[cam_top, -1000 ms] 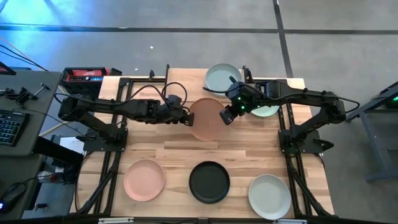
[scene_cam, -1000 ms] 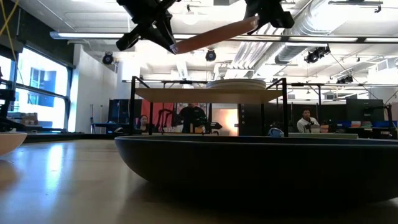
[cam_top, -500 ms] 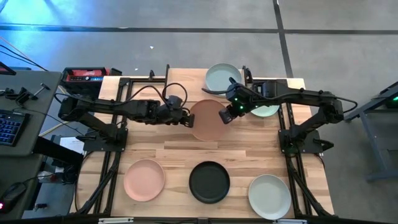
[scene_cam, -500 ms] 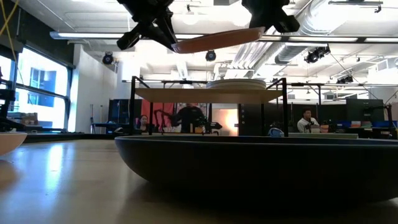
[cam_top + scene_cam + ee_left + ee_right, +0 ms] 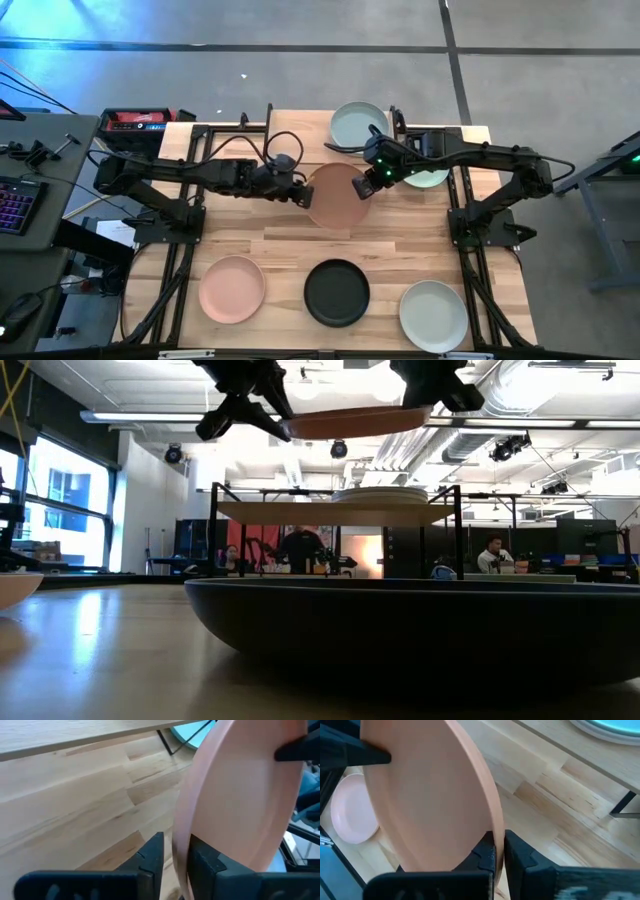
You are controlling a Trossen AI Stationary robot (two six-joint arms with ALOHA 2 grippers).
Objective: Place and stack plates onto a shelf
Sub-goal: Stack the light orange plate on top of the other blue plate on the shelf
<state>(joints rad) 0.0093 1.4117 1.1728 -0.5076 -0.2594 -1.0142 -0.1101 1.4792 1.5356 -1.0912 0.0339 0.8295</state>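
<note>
Both grippers are meeting at one round matte peach plate (image 5: 335, 193), which is hanging in the air above the middle of the wooden tabletop (image 5: 420, 245). Right gripper (image 5: 362, 186) is clamping the plate's right rim: in the right wrist view its two dark fingers (image 5: 490, 851) are pressing the thin edge between them, closed on it. Left gripper (image 5: 300, 195) is standing at the opposite rim. In the left wrist view its fingers (image 5: 152, 851) are standing on both sides of the edge with a small gap showing on one side, so its jaws are parted and not squeezing the plate.

In the low view the peach plate is lying almost level, above the small shelf with the light wooden top and thin black legs (image 5: 330, 512).

On the shelf a round pale green plate (image 5: 358, 124) is lying on the right part, and another pale plate (image 5: 428, 177) is showing partly under the right arm. Along the near edge of the table three more plates are lying well apart from each other: a pink plate (image 5: 232, 289), a black plate (image 5: 337, 293) and a pale green-white plate (image 5: 433, 315). Nothing is standing between the held plate and the shelf top.
</note>
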